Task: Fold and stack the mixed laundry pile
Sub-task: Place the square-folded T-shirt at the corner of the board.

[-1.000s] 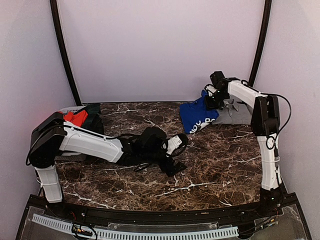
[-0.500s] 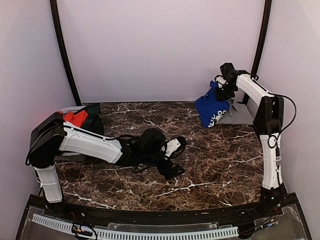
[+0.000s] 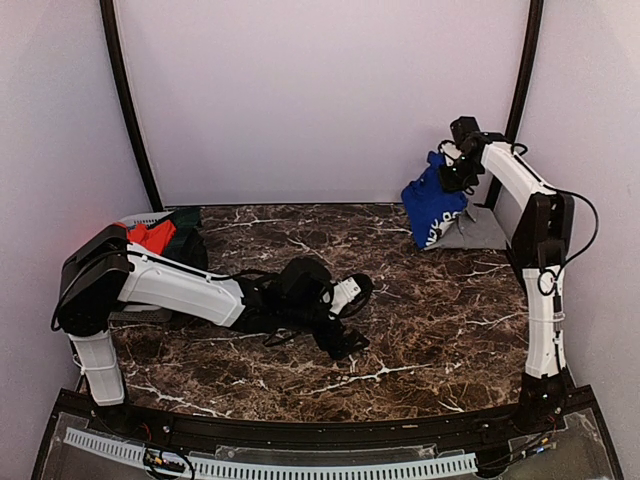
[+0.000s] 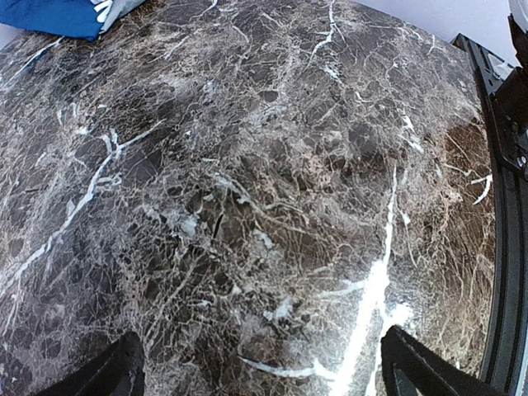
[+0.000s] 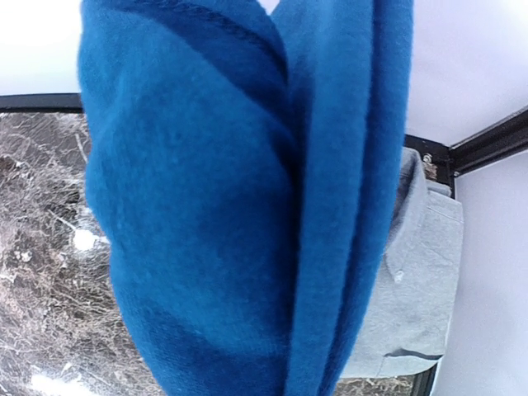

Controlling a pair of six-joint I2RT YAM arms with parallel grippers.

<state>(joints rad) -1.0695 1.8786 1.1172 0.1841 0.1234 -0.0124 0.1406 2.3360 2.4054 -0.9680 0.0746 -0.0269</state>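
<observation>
Right arm [image 3: 516,180] high, blue T-shirt [image 3: 432,208] aloft

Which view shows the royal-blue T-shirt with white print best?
Top external: the royal-blue T-shirt is seen whole, hanging from the right gripper, with its white print visible. Right wrist shows only close-up blue folds; left wrist catches just a blue corner at top left.

Royal-blue soft cloth garment [image 5: 206,206]: hangs in long vertical folds and fills the middle of the view from top to bottom; a stitched hem crosses its upper part.
Light grey cloth shirt [image 5: 417,280]: lies behind it at right, partly hidden by the blue folds.
Dark brown marble tabletop with white veins [image 5: 41,264]: left side.
Pale plain wall [image 5: 462,66]: above.
Black frame bar [image 5: 491,140]: slants at right, above the grey shirt.
</observation>
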